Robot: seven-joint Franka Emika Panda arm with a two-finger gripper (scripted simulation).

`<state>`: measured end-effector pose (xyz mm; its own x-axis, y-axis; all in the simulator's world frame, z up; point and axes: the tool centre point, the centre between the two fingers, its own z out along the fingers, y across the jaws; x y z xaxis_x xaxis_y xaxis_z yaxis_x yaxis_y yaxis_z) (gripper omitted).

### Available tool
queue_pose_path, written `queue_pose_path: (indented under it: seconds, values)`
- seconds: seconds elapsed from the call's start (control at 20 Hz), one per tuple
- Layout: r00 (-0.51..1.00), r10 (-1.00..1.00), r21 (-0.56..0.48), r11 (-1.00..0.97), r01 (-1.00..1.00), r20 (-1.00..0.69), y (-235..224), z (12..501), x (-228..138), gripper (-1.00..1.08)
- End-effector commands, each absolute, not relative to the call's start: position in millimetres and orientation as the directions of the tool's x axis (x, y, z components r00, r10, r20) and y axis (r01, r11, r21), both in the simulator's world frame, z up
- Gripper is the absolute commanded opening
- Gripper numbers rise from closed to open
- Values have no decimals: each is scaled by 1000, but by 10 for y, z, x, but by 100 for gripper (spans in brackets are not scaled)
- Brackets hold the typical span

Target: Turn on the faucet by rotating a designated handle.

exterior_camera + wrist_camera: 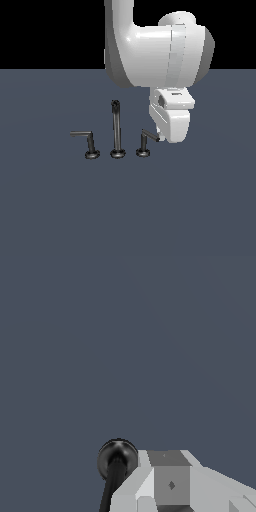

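In the exterior view, the faucet (117,131) stands on the flat grey floor (50,210). It has a tall thin post (116,127) in the middle and a bent handle on each side. The handle I must turn (145,142) is on the exterior view's right. My claw (159,135) hangs right at the tip of its thin bar. I cannot tell if my claw is open or closed.

In the wrist view, I see a dark round base (117,458) with a thin bar, just beside one grey finger (167,481).

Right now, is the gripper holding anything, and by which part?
Cannot be told. The gripper sits at the lever tip of the right-hand handle, but its fingers are hidden in the exterior view.
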<state>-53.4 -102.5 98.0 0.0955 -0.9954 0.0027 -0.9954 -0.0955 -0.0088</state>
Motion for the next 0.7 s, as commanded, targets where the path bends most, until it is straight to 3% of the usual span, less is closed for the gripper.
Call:
queue_pose_path:
  seconds: [0.0,0.65]
  values:
    - [96,-995,-9,-96,-995,2,-1020,981,-532,-100]
    - [97,-995,0,-97,-995,0,-605,981,-857,-100]
